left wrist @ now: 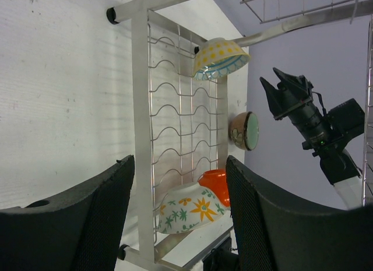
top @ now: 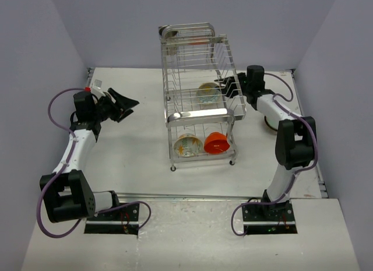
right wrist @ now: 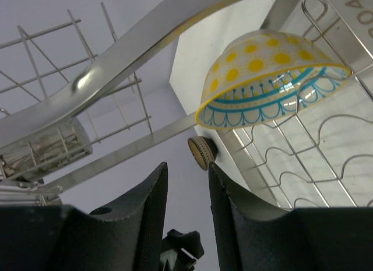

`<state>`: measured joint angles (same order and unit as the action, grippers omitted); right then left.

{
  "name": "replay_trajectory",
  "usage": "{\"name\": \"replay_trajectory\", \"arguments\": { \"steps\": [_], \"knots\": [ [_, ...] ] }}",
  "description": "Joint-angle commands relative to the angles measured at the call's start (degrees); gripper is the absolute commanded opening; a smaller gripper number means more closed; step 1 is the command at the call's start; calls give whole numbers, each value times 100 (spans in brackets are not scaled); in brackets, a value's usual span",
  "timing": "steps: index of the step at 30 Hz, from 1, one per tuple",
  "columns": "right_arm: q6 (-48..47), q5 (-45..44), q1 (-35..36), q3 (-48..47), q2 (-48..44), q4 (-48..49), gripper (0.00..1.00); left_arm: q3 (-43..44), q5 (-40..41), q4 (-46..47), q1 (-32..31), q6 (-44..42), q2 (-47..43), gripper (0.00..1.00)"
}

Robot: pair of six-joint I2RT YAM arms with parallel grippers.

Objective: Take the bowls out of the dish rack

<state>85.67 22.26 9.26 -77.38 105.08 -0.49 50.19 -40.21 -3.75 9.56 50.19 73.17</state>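
The chrome wire dish rack (top: 201, 61) stands mid-table. Its lower tier holds a pale bowl with yellow dots (top: 208, 93), which also shows in the right wrist view (right wrist: 268, 84) and the left wrist view (left wrist: 218, 58). The lower tier holds a pale floral bowl (top: 187, 145) (left wrist: 189, 211) and an orange-red bowl (top: 216, 143) (left wrist: 214, 183). A brown bowl with a greenish inside (left wrist: 246, 131) sits on the table right of the rack (top: 269, 123), partly hidden by my right arm. My right gripper (top: 230, 87) (right wrist: 186, 166) is open and empty beside the upper tier. My left gripper (top: 125, 105) (left wrist: 180, 160) is open and empty, left of the rack.
The rack's front bar (right wrist: 116, 61) crosses close above my right gripper. A small round beige patterned thing (right wrist: 201, 152) shows beyond the rack; I cannot tell what it is. Grey walls (top: 46, 44) enclose the white table (top: 134, 148) on three sides.
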Motion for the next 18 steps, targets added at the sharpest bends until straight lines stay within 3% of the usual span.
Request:
{"name": "replay_trajectory", "arguments": {
  "steps": [1,18],
  "knots": [
    [-164,-117,-3,-461,381,-249,35,-36,-119,278,-25,-1,-83,65],
    [-77,-213,59,-1797,1278,-759,34,-36,-137,489,2,17,40,65]
  ]
}}
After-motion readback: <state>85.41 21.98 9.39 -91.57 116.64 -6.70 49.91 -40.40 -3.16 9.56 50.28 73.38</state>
